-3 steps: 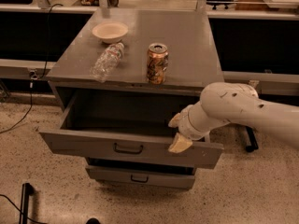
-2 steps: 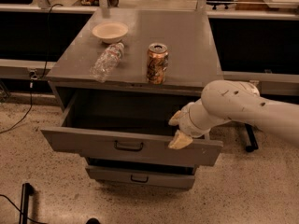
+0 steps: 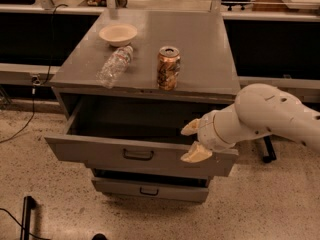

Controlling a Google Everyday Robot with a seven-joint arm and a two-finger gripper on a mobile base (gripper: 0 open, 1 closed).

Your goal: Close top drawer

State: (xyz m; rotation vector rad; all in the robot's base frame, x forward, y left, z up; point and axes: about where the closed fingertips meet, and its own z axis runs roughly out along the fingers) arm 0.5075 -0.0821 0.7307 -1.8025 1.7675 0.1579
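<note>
Top drawer (image 3: 85, 153) of the grey cabinet (image 3: 200, 59) stood pulled far out toward the camera, with its dark inside open to view and its small black handle (image 3: 138, 155) in the middle of the front panel. The gripper (image 3: 193, 141) was at the right part of this drawer's front, at the end of the white arm (image 3: 265, 116) that reached in from the right side. Its two pale fingers (image 3: 190, 128) were spread apart. The upper finger lay over the inside of the drawer and the lower one lay in front of the panel, near its top edge. Whether they really touched the panel, I could not tell. On the cabinet top a pale bowl (image 3: 118, 34) stood at the back left, a clear plastic bottle (image 3: 114, 66) lay on its side just in front of the bowl, and a can (image 3: 168, 68) stood upright near the front edge. Below, a lower drawer (image 3: 150, 189) stuck out a little.
</note>
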